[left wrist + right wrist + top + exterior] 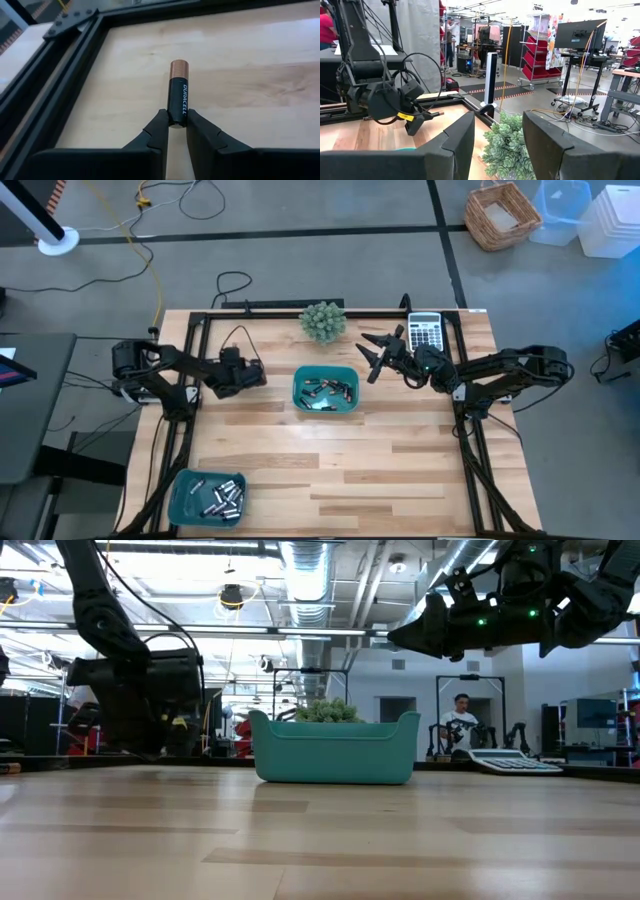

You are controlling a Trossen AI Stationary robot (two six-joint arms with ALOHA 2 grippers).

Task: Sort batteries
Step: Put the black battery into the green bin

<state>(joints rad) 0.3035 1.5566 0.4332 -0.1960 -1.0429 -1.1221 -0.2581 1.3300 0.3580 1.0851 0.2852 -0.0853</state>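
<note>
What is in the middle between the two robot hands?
From above, the teal tray of batteries sits between the left gripper, shut on one battery, and the open right gripper.

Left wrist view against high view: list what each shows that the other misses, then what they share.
Only the left wrist view: the left gripper shut on a black and copper battery.

Only the high view: two teal trays holding batteries, a small plant, a calculator, and the right gripper open beside the central tray.

Both: the wooden table and its black frame.
</note>
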